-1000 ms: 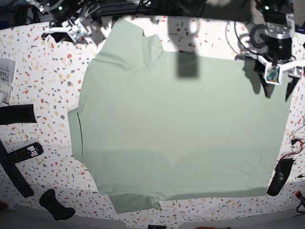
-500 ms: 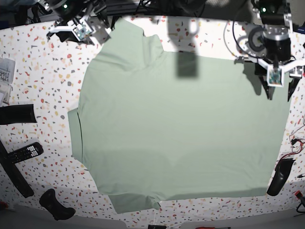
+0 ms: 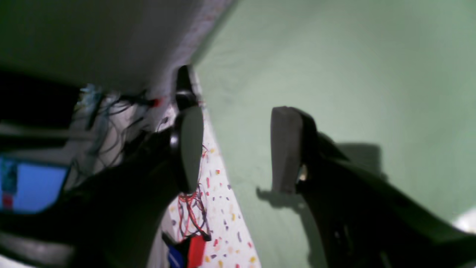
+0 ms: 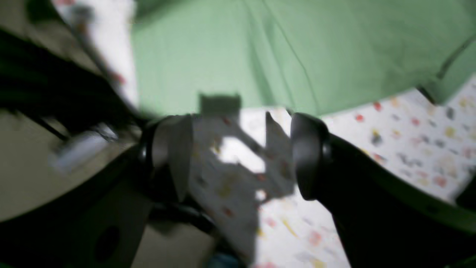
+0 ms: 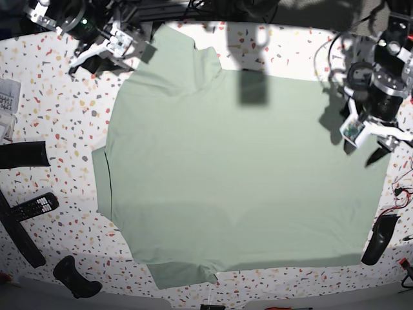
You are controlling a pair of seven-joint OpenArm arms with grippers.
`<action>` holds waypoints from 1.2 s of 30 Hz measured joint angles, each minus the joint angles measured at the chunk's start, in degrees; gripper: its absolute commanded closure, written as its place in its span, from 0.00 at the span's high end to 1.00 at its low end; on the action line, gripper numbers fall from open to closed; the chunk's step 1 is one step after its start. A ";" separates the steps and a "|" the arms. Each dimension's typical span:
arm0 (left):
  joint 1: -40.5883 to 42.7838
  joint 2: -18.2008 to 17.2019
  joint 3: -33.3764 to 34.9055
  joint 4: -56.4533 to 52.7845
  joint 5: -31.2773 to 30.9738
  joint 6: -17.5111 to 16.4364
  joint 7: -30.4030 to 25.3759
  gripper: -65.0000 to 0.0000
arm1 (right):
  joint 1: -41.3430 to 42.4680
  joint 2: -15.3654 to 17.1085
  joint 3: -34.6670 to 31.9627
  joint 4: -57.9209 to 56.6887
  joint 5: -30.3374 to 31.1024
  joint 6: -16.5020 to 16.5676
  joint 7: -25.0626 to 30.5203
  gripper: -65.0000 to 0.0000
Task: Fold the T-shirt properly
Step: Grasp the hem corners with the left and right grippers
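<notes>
The T-shirt (image 5: 245, 174) is a big pale mint-green cloth lying flat over most of the speckled table (image 5: 58, 123). In the base view my left gripper (image 5: 363, 150) hovers at the shirt's right edge. The left wrist view shows the left gripper (image 3: 238, 149) open and empty, one finger over the T-shirt (image 3: 334, 67), the other over bare table. My right gripper (image 5: 119, 59) is by the shirt's upper left corner. In the right wrist view the right gripper (image 4: 241, 156) is open over the table just off the T-shirt (image 4: 297, 48), holding nothing.
A remote control (image 5: 33, 206) and black objects (image 5: 22, 155) (image 5: 76, 276) lie on the table's left side. A black object (image 5: 380, 239) and red wires (image 5: 399, 196) sit at the right edge. Papers (image 5: 6, 100) lie far left.
My left arm has swung down along the shirt's right edge and turned. The right arm has turned and shifted a little right near the upper left corner. Both grippers stay open.
</notes>
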State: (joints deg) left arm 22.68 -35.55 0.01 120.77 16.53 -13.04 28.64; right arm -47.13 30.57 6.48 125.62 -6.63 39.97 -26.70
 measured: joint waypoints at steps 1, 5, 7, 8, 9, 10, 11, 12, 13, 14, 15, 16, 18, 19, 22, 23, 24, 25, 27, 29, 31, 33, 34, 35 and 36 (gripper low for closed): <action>0.28 -1.22 0.00 0.00 -1.20 -1.44 0.15 0.41 | 0.00 0.52 0.00 0.00 -1.62 -0.04 0.04 0.62; 2.23 -3.17 0.00 0.00 -4.42 -3.93 0.09 0.41 | 0.00 2.64 0.00 0.00 -7.48 0.17 0.07 0.62; 3.21 -3.23 0.00 -0.04 -4.66 -5.05 1.53 0.41 | 0.00 3.08 0.00 0.00 -10.86 0.15 0.09 0.62; 3.52 -3.39 0.00 -0.48 -4.72 -6.73 1.88 0.41 | -0.02 3.10 0.00 0.00 -12.09 0.15 0.09 0.62; 3.98 -3.76 0.00 -1.70 -4.46 -8.35 1.92 0.41 | 0.00 3.10 0.00 0.00 -13.20 0.17 0.09 0.62; 4.61 -4.50 0.00 -3.61 -4.74 -9.81 0.87 0.41 | 0.00 3.10 0.00 0.00 -13.33 0.17 0.13 0.62; 5.44 -5.31 0.02 -5.81 -4.66 -11.06 -0.28 0.41 | 0.00 3.10 0.00 0.00 -13.33 0.17 0.24 0.62; 6.36 -6.21 0.04 -8.50 -4.50 -11.30 -2.78 0.41 | 0.00 3.10 0.00 0.00 -13.35 0.17 0.26 0.62; 7.04 -7.02 0.04 -11.34 -4.04 -11.63 -4.96 0.41 | -0.02 3.10 0.00 0.00 -13.35 0.17 0.63 0.62; 7.43 -7.65 0.07 -14.12 -2.40 -12.13 -7.41 0.41 | -0.02 3.10 0.00 0.00 -13.33 0.17 0.92 0.62; 7.58 -8.02 0.09 -16.59 -0.13 -12.02 -9.73 0.41 | 0.00 3.10 -0.02 0.00 -13.33 0.17 1.36 0.62; 7.58 -8.31 0.11 -18.73 2.62 -11.74 -11.65 0.41 | 0.00 3.10 0.00 0.02 -13.33 0.17 1.79 0.62; 7.45 -8.66 0.11 -22.23 7.32 -11.15 -13.86 0.41 | 0.00 3.10 -0.02 0.00 -13.33 0.20 1.99 0.62; 7.48 -8.98 0.11 -23.52 8.22 -10.58 -14.97 0.41 | -0.02 3.13 -0.02 0.00 -13.35 0.20 2.23 0.62; 7.45 -10.75 0.11 -26.71 8.81 -9.92 -19.91 0.41 | 0.00 3.10 -0.02 0.00 -13.35 0.17 2.36 0.62; 7.39 -11.47 0.11 -27.85 8.83 -9.90 -21.77 0.41 | 0.00 3.10 -0.02 0.00 -12.94 0.17 2.43 0.62; 7.30 -12.02 0.11 -29.11 8.68 -9.70 -22.97 0.41 | 0.00 3.10 -0.02 0.00 -12.87 0.20 2.43 0.62; 7.30 -12.35 0.09 -30.29 8.63 -9.66 -23.65 0.41 | 0.00 3.10 -0.02 0.00 -12.72 0.17 2.45 0.62; 7.30 -12.76 0.09 -32.37 10.86 -9.49 -24.94 0.41 | 0.00 3.10 -0.02 0.00 -12.70 0.20 2.45 0.62; 7.28 -12.72 0.11 -34.29 14.34 -7.87 -25.46 0.41 | -0.02 3.10 -0.02 0.00 -12.70 0.17 2.45 0.62; 7.26 -12.79 0.02 -35.89 15.10 -5.97 -25.51 0.41 | 0.00 3.10 -0.02 0.00 -12.70 0.20 2.45 0.62; 7.15 -12.74 0.02 -37.09 15.06 -4.11 -25.75 0.41 | 0.00 3.10 -0.02 0.00 -12.70 0.17 3.08 0.62; 7.15 -12.76 0.02 -37.44 15.08 -3.85 -25.94 0.41 | -0.02 3.10 -0.02 0.00 -12.72 0.17 3.58 0.62; 7.13 -12.76 0.02 -37.77 15.06 -3.82 -26.38 0.40 | 0.00 3.10 -0.02 0.00 -12.70 0.20 4.44 0.62; 7.13 -12.76 0.02 -37.97 15.06 -3.80 -26.86 0.38 | -0.02 3.10 -0.02 0.00 -12.70 0.17 5.38 0.62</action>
State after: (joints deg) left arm 29.80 -48.31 0.03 82.81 31.59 -16.84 1.78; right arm -47.16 33.67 6.46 125.62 -19.33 40.14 -21.32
